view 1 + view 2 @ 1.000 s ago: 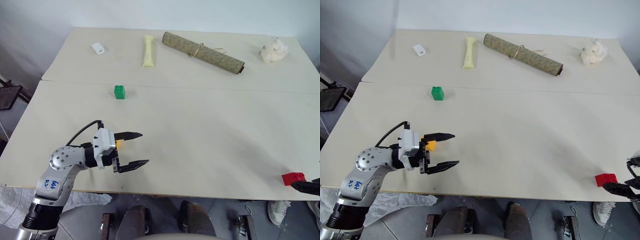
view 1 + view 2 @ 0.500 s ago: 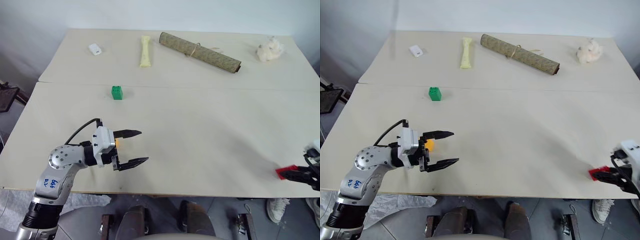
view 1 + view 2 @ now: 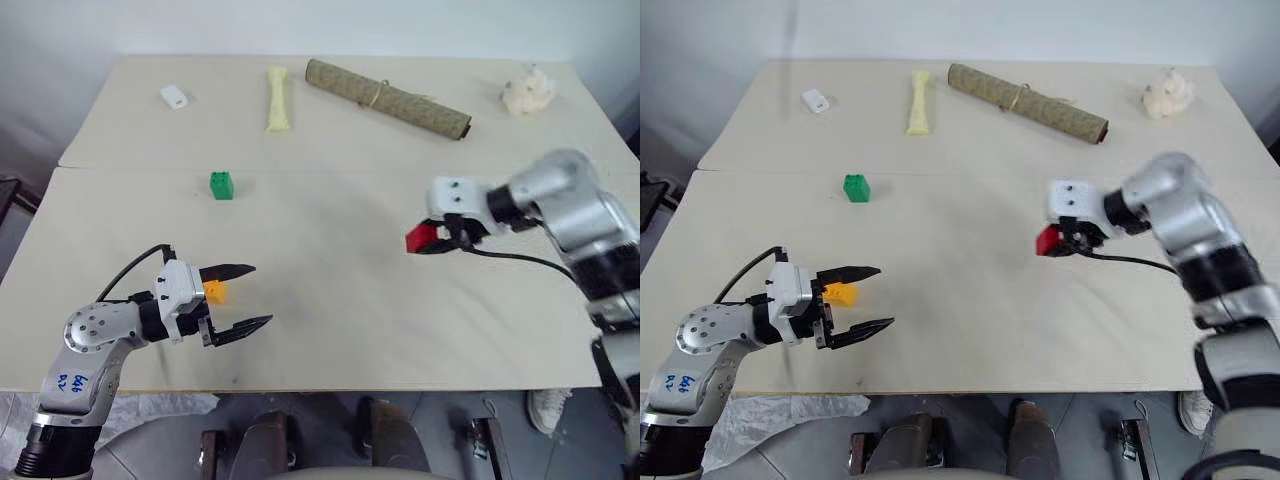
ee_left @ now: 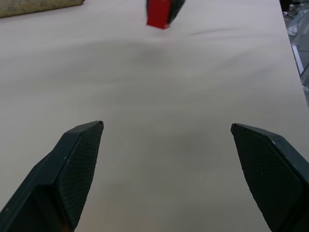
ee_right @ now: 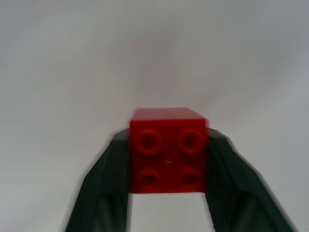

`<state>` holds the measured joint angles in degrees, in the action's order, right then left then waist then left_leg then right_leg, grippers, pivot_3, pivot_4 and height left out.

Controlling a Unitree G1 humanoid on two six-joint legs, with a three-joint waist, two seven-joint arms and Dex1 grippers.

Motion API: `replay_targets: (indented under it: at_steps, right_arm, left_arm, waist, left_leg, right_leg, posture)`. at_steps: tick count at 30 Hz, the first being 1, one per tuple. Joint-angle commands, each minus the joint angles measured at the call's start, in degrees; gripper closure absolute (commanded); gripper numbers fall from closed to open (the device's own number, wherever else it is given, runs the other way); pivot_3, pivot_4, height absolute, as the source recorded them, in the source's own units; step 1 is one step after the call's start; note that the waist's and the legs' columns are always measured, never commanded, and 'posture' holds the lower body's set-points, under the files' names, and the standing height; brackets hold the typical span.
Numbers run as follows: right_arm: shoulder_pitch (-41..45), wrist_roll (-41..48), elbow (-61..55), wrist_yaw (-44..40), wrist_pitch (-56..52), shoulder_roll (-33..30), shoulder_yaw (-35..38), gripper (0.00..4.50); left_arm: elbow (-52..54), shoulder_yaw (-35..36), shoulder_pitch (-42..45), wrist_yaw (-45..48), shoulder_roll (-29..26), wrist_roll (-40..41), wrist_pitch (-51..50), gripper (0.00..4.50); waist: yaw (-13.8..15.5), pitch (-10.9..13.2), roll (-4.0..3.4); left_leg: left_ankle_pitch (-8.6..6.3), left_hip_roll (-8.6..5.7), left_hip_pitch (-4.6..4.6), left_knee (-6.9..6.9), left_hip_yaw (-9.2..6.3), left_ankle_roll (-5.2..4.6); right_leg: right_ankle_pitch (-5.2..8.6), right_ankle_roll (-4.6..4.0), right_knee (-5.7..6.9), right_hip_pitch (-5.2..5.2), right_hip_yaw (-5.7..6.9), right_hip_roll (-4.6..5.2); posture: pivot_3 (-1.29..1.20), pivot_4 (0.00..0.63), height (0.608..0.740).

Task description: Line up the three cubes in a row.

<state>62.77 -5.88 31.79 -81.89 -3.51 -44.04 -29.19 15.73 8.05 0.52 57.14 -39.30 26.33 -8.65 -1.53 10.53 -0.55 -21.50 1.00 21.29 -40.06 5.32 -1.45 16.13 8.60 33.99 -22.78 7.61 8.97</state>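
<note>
1. Now look at your right gripper — its two black fingers are squeezed tight on the small red plastic block with studs. Your right wrist view shows four round studs on the block, with a finger on each side of it.
2. Your right gripper holds the red block up over the middle of the big cream table, a bit to the right side.
3. Your left gripper is wide open with nothing between its fingers. It points across the table toward the right, low over the near left part.
4. You can see the small orange-yellow plastic block just beside your left gripper, close to the far finger. It sits on the table, partly hidden by the gripper.
5. Your small green plastic block with studs sits on the table farther back on the left, well apart from the other two blocks.
6. So the three blocks are not in a row yet — they are spread out.
7. Along the far edge of the table you can see a small white flat box, a pale yellow bone-shaped toy, a long rolled-up brownish mat tied with string and a fluffy white ball of stuffing.
</note>
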Motion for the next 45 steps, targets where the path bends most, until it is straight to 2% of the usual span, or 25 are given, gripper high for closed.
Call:
replay_targets:
  at_steps: [1,4,9,14,18,25,29,31,35,41,45]
  right_arm:
    - [6.5,-5.3,14.2,-0.4,7.8,5.7,-2.1,3.00]
    - [10.1,-9.3,23.7,-0.4,12.7,9.7,-3.8,3.00]
    - [12.6,-12.1,30.6,2.2,15.5,13.6,-3.2,3.00]
    - [13.0,-9.8,32.4,0.2,14.1,15.4,0.8,1.37]
    - [12.8,-7.4,31.6,-2.6,14.4,12.9,4.9,0.03]
    - [7.3,0.6,29.1,-6.3,17.4,5.7,15.0,0.03]
    - [-5.1,20.1,18.7,-10.6,16.4,0.3,25.4,0.03]
    - [-11.1,27.0,13.6,-10.6,16.3,0.2,32.4,0.03]
    - [-25.4,33.4,1.0,-5.9,10.7,0.3,39.1,0.03]
    - [-41.9,37.2,-15.6,2.6,7.9,5.2,43.1,0.03]
    - [-45.9,37.1,-20.4,5.5,7.2,7.1,42.8,0.03]
  left_arm:
    - [3.4,0.9,-1.8,-1.0,-0.3,-0.9,1.5,0.00]
    - [4.2,1.5,-2.9,-1.9,-0.3,-1.4,1.3,0.00]
    - [5.9,2.7,-5.0,-3.3,-0.4,-1.4,1.3,0.00]
    - [6.8,3.8,-5.4,-4.3,-0.4,-0.5,-0.2,0.00]
    - [6.3,5.4,-4.2,-5.3,-0.2,0.1,-0.2,0.00]
    - [6.1,9.9,-4.8,-7.1,0.6,1.0,0.2,0.00]
    - [6.3,18.2,-9.1,-9.6,1.8,4.4,-0.8,0.00]
    - [5.4,21.7,-12.7,-10.6,3.0,4.5,-0.3,0.00]
    - [1.3,29.6,-19.5,-11.6,6.2,5.3,1.4,0.00]
    - [-5.8,36.3,-26.2,-11.3,9.9,7.6,1.6,0.00]
    - [-5.3,35.4,-28.1,-10.8,11.1,8.3,0.9,0.00]
  waist:
    - [-0.3,0.0,0.00]
    - [-0.4,0.0,0.00]
    - [-0.6,0.0,0.00]
    - [-0.8,0.0,-0.01]
    - [-0.8,0.1,-0.10]
    - [-0.3,0.1,-0.10]
    - [-0.3,0.1,-0.10]
    - [-0.1,0.1,-0.10]
    - [-0.1,0.1,-0.11]
    - [0.1,0.1,-0.09]
    - [0.1,0.1,-0.09]
  left_leg:
    - [0.00,0.00,0.00,0.02,0.00,0.00]
    - [0.00,0.01,0.01,0.05,-0.02,0.00]
    - [0.00,0.05,-0.08,0.02,-0.03,0.01]
    - [0.03,0.13,-0.17,-0.04,-0.03,0.08]
    - [0.04,0.21,-0.15,-0.04,-0.03,0.13]
    - [0.03,0.21,-0.10,-0.03,-0.02,0.14]
    - [0.02,0.27,-0.10,0.03,0.02,0.15]
    - [0.00,0.47,-0.10,-0.01,-0.02,0.19]
    - [-0.02,0.51,-0.15,-0.02,0.14,0.23]
    - [-0.05,0.63,-0.24,-0.10,0.18,0.29]
    - [-0.07,0.62,-0.29,-0.10,0.18,0.32]
  right_leg:
    - [0.00,-0.01,-0.01,0.00,0.01,0.00]
    - [0.01,-0.02,-0.01,0.01,0.06,-0.01]
    - [0.02,-0.03,0.00,0.13,0.05,-0.03]
    - [0.02,-0.04,0.08,0.18,0.02,-0.08]
    - [0.05,-0.10,0.09,0.13,0.01,-0.17]
    - [0.06,-0.11,0.05,0.12,0.02,-0.18]
    - [0.06,-0.11,0.00,0.11,0.03,-0.23]
    - [0.08,-0.15,0.00,0.12,0.04,-0.31]
    - [0.09,-0.17,0.02,0.11,0.00,-0.39]
    - [0.08,-0.23,0.14,0.13,-0.05,-0.41]
    - [0.07,-0.25,0.17,0.11,-0.14,-0.41]
  posture:
    - [0.00,0.150,0.740]
    - [0.00,0.150,0.740]
    - [0.00,0.150,0.740]
    - [0.00,0.150,0.740]
    - [0.00,0.150,0.740]
    - [0.00,0.150,0.740]
    - [0.00,0.150,0.740]
    - [0.00,0.150,0.740]
    - [0.00,0.150,0.740]
    - [0.00,0.150,0.740]
    - [0.00,0.150,0.740]
